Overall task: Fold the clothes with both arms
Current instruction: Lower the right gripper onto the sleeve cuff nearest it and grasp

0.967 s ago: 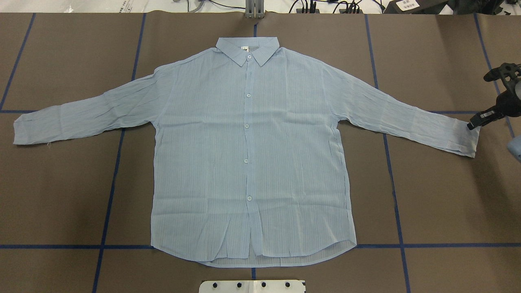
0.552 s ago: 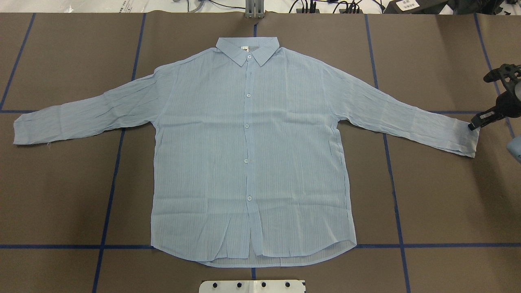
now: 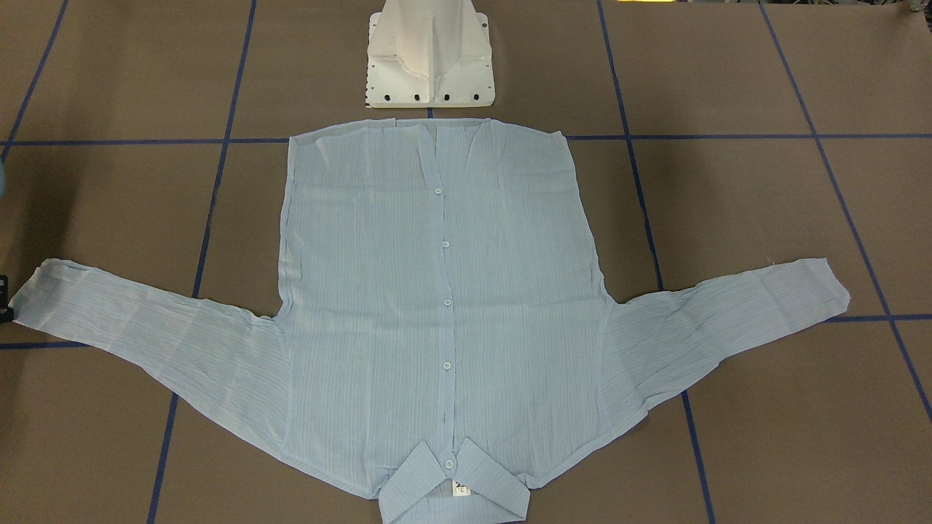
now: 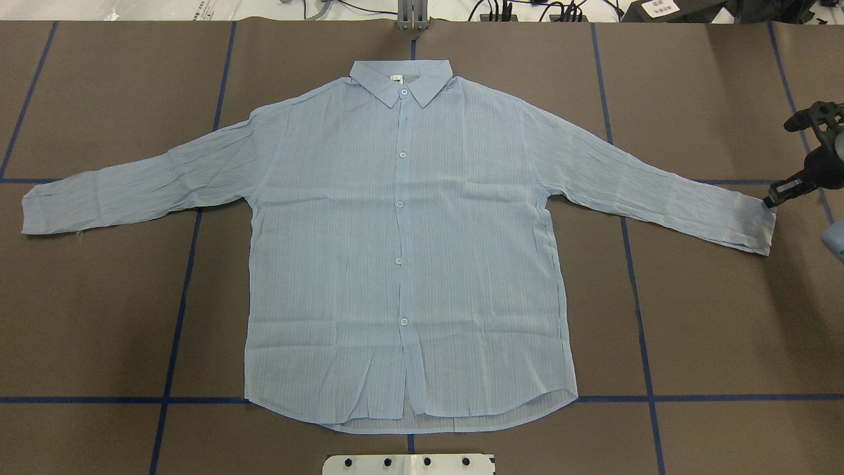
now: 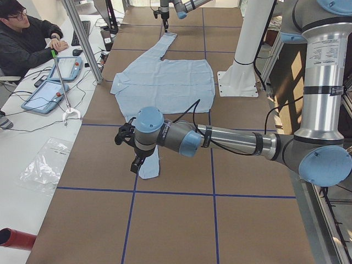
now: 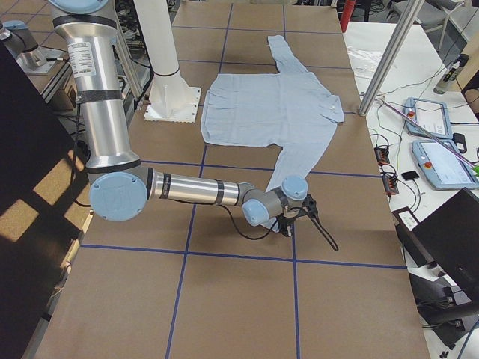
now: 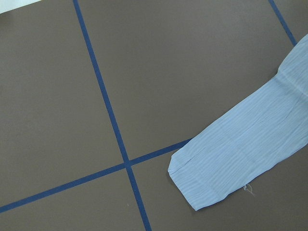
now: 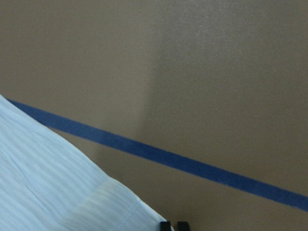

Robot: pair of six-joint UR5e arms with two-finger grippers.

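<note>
The light-blue striped shirt lies flat and buttoned, front up, both sleeves spread, collar at the far side. My right gripper is low at the outer corner of the right-hand cuff. In the right wrist view its two black tips sit close together, nearly shut, just beside the cloth edge. My left gripper shows only in the exterior left view, hovering over the other cuff; I cannot tell whether it is open or shut.
The white pedestal base stands at the shirt's hem side. Blue tape lines cross the brown table cover. An operator, tablets and a metal post are along the far side.
My right gripper has closed further at the cuff's outer corner. The shirt has not moved.
</note>
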